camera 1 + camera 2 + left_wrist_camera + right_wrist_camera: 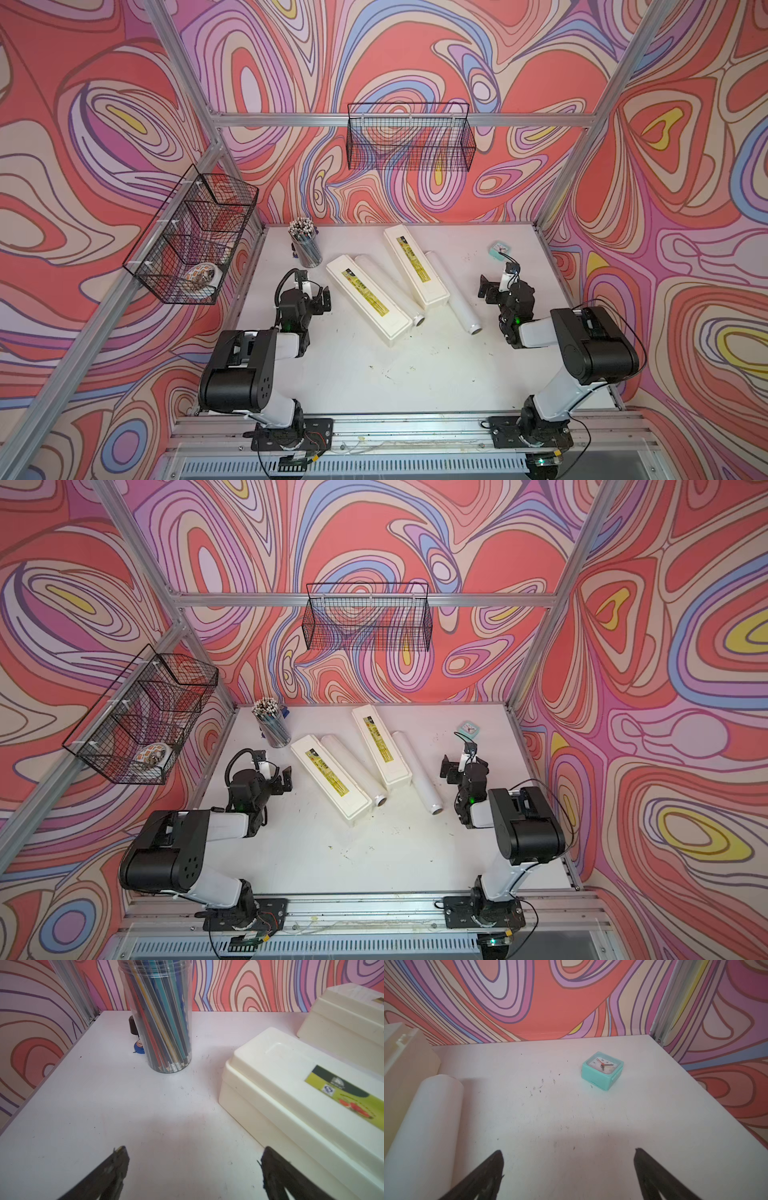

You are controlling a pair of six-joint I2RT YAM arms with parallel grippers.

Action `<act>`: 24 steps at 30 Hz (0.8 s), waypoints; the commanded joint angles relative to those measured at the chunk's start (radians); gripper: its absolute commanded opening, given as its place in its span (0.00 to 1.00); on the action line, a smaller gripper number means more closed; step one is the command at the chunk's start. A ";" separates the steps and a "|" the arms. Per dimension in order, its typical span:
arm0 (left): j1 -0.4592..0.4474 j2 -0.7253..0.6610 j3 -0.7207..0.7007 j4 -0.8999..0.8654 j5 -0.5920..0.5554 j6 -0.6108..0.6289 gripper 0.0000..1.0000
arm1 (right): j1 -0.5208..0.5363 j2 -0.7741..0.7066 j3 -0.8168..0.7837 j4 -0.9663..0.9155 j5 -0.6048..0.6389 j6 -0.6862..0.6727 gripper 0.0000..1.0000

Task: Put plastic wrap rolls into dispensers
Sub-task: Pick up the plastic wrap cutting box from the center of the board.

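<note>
Two closed cream dispensers lie slanted mid-table in both top views, the left one [370, 299] [330, 777] and the right one [415, 266] [380, 746]. A plastic wrap roll [399, 299] [365, 779] lies between them, against the left dispenser. The other roll [455, 295] [417, 771] lies to the right of the right dispenser. My left gripper [313, 293] [194, 1149] hovers open just left of the left dispenser [291, 1093], with only bare table between its fingers. My right gripper [498, 286] [568, 1150] is open and holds nothing, to the right of the second roll [431, 1118].
A clear jar of pencils [306, 247] [164, 1022] stands at the back left, with small dark and blue items behind it. A teal clock [500, 250] [602, 1070] lies at the back right. Black wire baskets hang on the back wall [409, 137] and the left frame [195, 237].
</note>
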 commanded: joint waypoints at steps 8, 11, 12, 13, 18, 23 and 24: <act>0.007 0.004 -0.007 0.014 0.007 0.014 1.00 | -0.005 0.012 0.012 -0.015 -0.003 0.004 0.98; 0.007 0.005 -0.005 0.013 0.009 0.014 1.00 | -0.014 0.012 0.014 -0.022 -0.012 0.007 0.98; 0.007 0.006 -0.004 0.011 0.009 0.013 1.00 | -0.013 0.012 0.016 -0.022 -0.014 0.008 0.98; 0.007 0.006 -0.005 0.012 0.008 0.013 1.00 | -0.013 0.012 0.016 -0.023 -0.014 0.007 0.98; 0.007 0.004 -0.006 0.012 0.009 0.012 1.00 | -0.013 0.009 0.012 -0.019 -0.014 0.008 0.98; 0.010 -0.034 0.008 -0.037 0.008 0.011 1.00 | -0.014 -0.063 0.029 -0.085 0.020 0.008 0.98; 0.011 -0.067 0.021 -0.091 0.015 0.014 1.00 | -0.013 -0.114 0.073 -0.205 0.028 0.010 0.98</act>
